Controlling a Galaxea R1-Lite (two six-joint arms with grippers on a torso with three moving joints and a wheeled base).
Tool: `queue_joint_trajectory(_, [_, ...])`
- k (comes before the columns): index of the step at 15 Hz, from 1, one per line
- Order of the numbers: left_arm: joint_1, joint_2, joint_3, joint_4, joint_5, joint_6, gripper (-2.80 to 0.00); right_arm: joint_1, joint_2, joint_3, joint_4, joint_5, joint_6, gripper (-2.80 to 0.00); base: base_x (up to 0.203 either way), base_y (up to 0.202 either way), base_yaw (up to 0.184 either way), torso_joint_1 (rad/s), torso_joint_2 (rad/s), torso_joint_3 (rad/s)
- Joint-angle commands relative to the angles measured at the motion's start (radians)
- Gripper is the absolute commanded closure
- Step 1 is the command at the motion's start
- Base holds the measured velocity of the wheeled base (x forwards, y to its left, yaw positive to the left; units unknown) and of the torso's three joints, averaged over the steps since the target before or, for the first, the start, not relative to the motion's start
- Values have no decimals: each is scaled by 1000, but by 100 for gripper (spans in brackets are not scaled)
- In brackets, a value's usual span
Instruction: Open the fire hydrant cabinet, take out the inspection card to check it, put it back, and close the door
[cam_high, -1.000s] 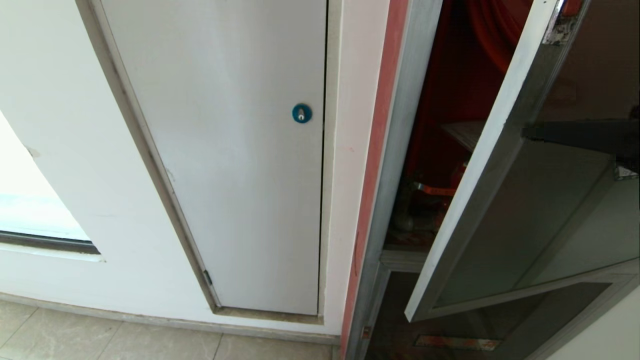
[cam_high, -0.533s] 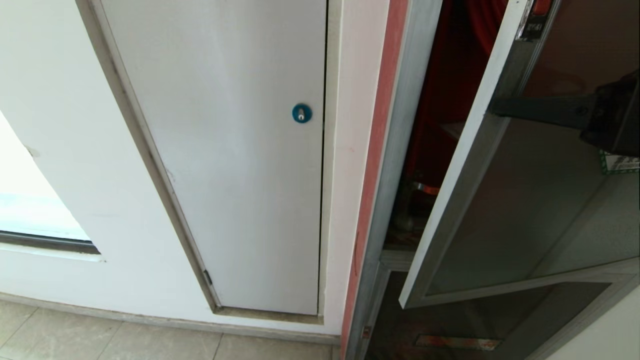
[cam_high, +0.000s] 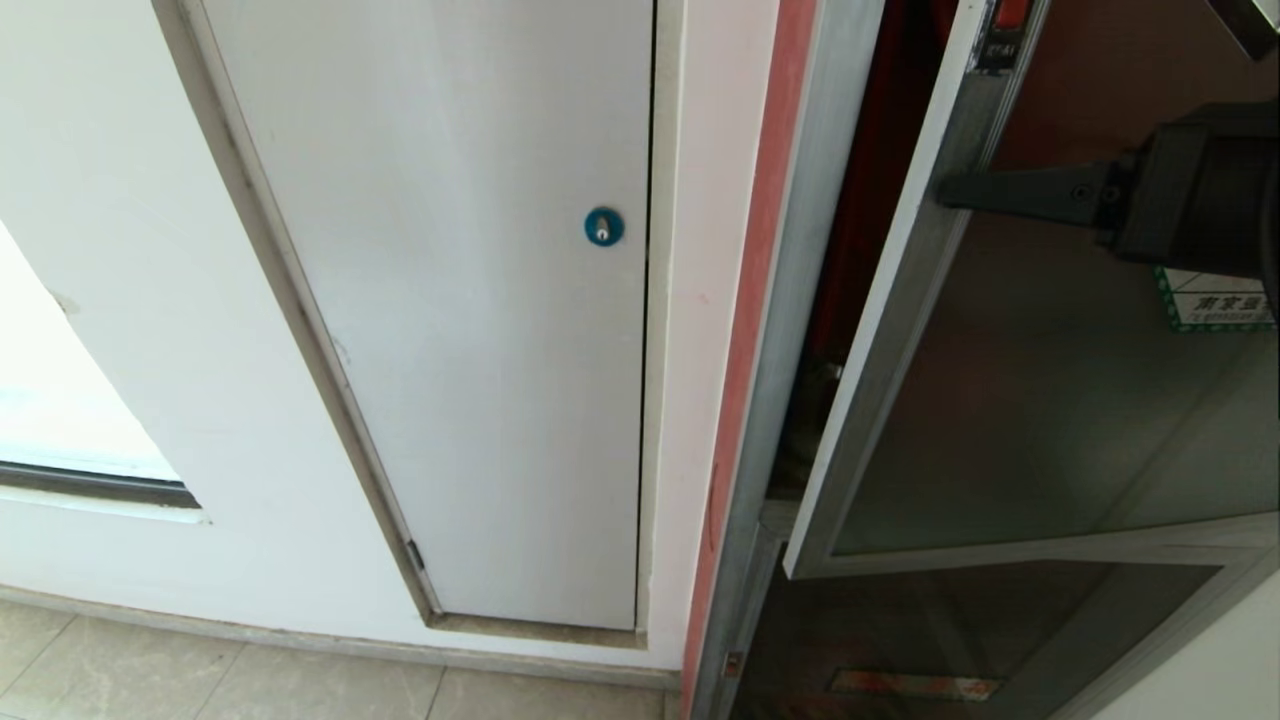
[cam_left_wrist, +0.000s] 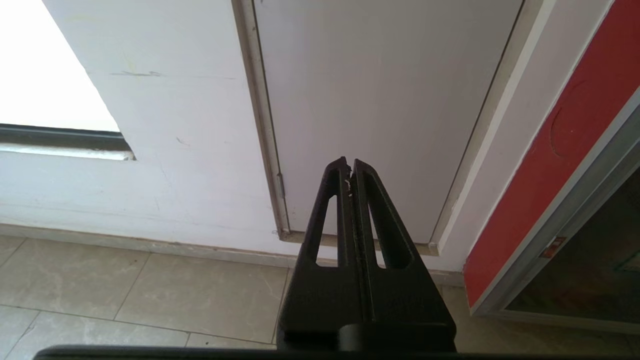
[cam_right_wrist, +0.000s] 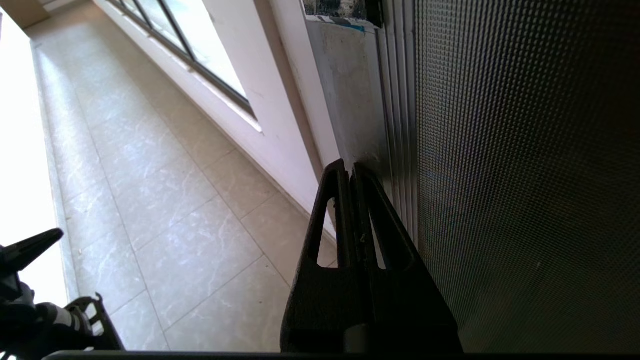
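The fire hydrant cabinet (cam_high: 800, 250) stands at the right, with a silver frame, red edging and a red inside. Its door (cam_high: 1050, 400), silver-framed dark glass, hangs partly open with a narrow gap at its free edge. A green-bordered sticker (cam_high: 1215, 300) shows on the glass. My right gripper (cam_high: 945, 190) is shut and empty, its tips lying against the door's outer frame near that free edge; the right wrist view shows the right gripper (cam_right_wrist: 350, 167) against the metal frame (cam_right_wrist: 350, 100), beside the textured glass (cam_right_wrist: 525, 175). The inspection card is hidden. My left gripper (cam_left_wrist: 348, 165) hangs parked, shut and empty.
Left of the cabinet is a plain white panel door (cam_high: 450, 300) with a blue lock (cam_high: 603, 226). A window (cam_high: 60, 420) is at far left, and tiled floor (cam_high: 200, 680) runs along the wall. A smaller lower glass panel (cam_high: 950, 640) sits below the door.
The door has swung toward the cabinet and the gap has narrowed. My right gripper has moved left and up along with the door's edge. The left arm has not moved.
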Motion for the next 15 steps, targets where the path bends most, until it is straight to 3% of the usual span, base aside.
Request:
queue_joint_trajectory(1, [0, 1, 5, 0, 0, 0, 0, 1, 40, -26, -1, -6, 1, 0, 0, 0, 0, 0, 0, 0])
queue_joint_trajectory(15, [0, 1, 5, 0, 1, 0, 0, -2, 261, -258, 2, -65, 1, 0, 0, 0, 0, 0, 0, 0])
